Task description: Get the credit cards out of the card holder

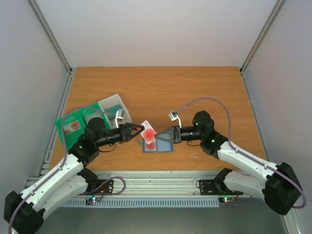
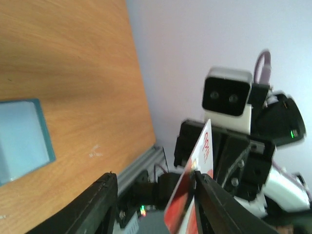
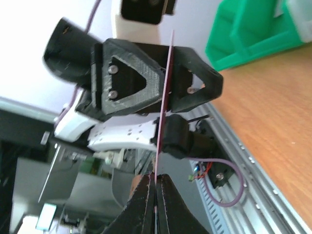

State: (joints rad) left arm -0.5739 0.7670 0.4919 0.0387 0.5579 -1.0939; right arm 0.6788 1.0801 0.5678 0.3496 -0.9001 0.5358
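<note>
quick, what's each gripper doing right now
left gripper: open, jaws apart around the red-and-white card
right gripper: shut on the red-and-white card

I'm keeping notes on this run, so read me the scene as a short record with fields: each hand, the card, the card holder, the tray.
left hand: jaws apart, card close beside one finger
right hand: shut on the card's edge
card: white and red, face up in the air between the two hands
card holder: slate-blue, flat on the table under the hands, neither hand on it
green tray: at the table's left, behind the left arm
stage: this card is out of the holder
</note>
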